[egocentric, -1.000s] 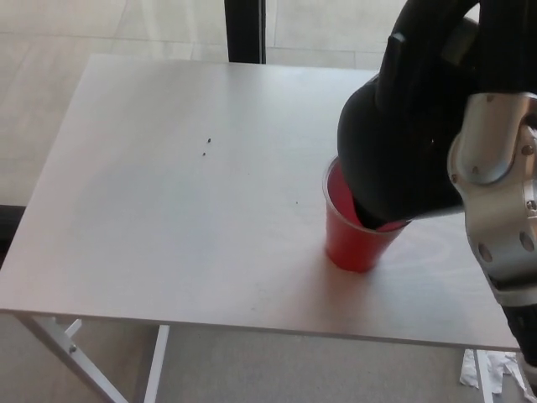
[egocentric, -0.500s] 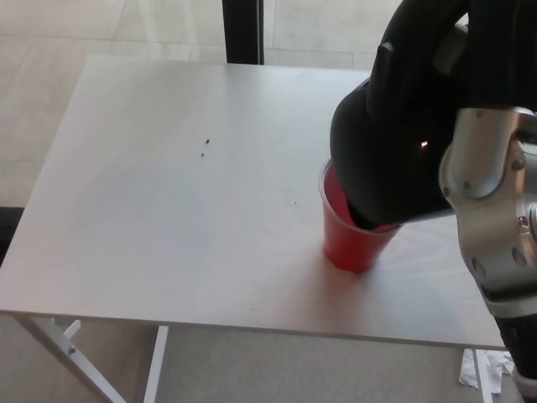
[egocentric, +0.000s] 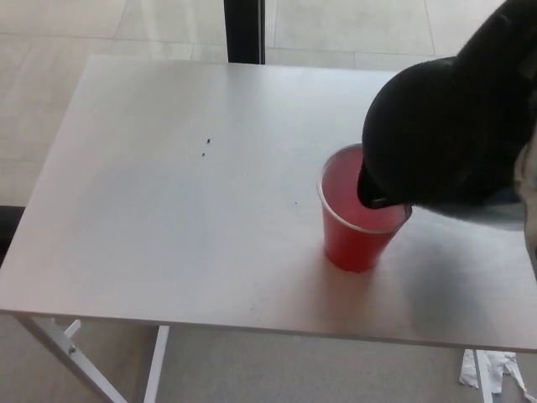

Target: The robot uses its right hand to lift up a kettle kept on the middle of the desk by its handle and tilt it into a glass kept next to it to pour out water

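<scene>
While tipped so its spout hangs over the red cup [egocentric: 362, 220], black kettle [egocentric: 445, 138] probably pours; hand grip can't be told.

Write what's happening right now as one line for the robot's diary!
step: pouring | kettle: black, tilted, spout over cup | cup: red, upright on table | left hand: not in view

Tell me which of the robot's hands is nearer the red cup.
Right, presumably: its hand is hidden from view, holding the black kettle tilted over the red cup. The left hand is out of view.
</scene>
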